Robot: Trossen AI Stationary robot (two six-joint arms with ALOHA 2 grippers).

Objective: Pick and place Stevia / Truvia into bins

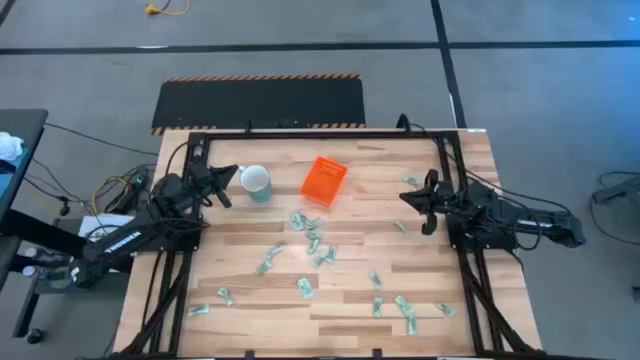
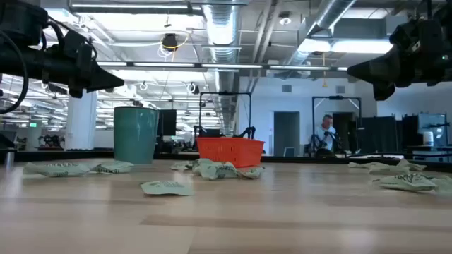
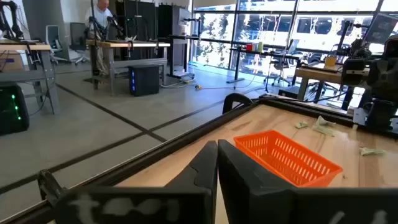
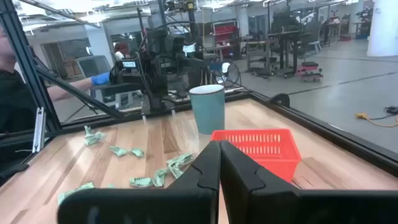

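The left hand point(image 1: 228, 186) hangs above the tabletop point(image 1: 350, 300) at its left side, fingers pressed together on nothing. The pale mug point(image 1: 256, 183) stands just beside this hand, on its inner side, and the orange bin point(image 1: 324, 180) sits a little farther the same way, past the mug.

The right hand point(image 1: 418, 203) hovers over the opposite side — its fingers closed too, empty. From this hand the bin lies well apart toward the table's middle, with the mug beyond it.

The Stevia sachets point(image 1: 312, 238) lie scattered flat on the wood: a loose cluster just in front of the bin, between the two hands, a few close beside the right hand, and more spread toward the near edge. None can be seen inside the bin.
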